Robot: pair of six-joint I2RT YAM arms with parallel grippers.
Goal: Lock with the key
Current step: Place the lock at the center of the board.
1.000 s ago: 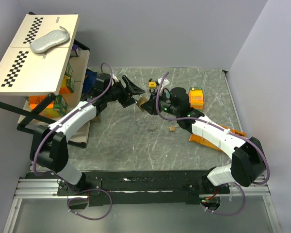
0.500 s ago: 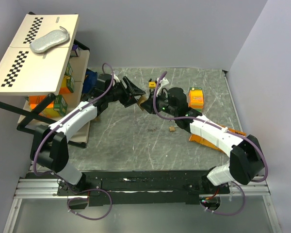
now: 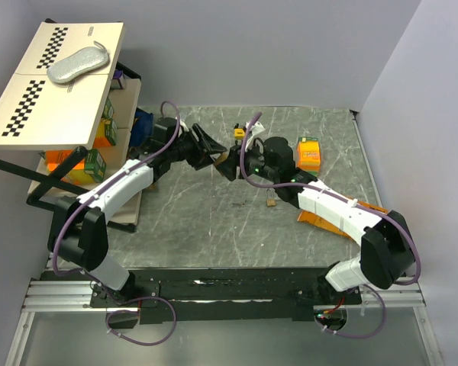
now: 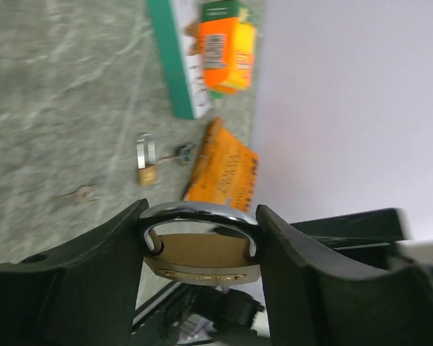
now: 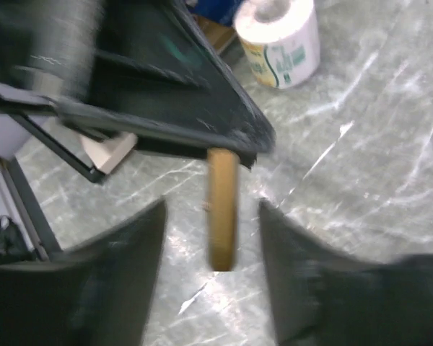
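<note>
A brass padlock [image 4: 202, 252] with a silver shackle sits between my left gripper's [image 4: 200, 216] fingers, which press on the shackle from both sides. From above, the padlock [image 3: 227, 162] hangs over the table between the two grippers. In the right wrist view I see the padlock [image 5: 222, 209] edge-on, with my right gripper [image 5: 211, 213] open around it and a gap on each side. What looks like a small key [image 4: 83, 193] lies on the table.
A small padlock [image 4: 146, 166] and an orange packet [image 4: 224, 173] lie on the marble table [image 3: 214, 221]. An orange box [image 3: 309, 152] and a yellow lock [image 3: 239, 133] sit at the back. A white roll [image 5: 280, 40] stands near the shelf [image 3: 57, 84] at the left.
My right gripper has opened and let go of the padlock. My left gripper has closed in on the shackle. Both arms stay near the same spot.
</note>
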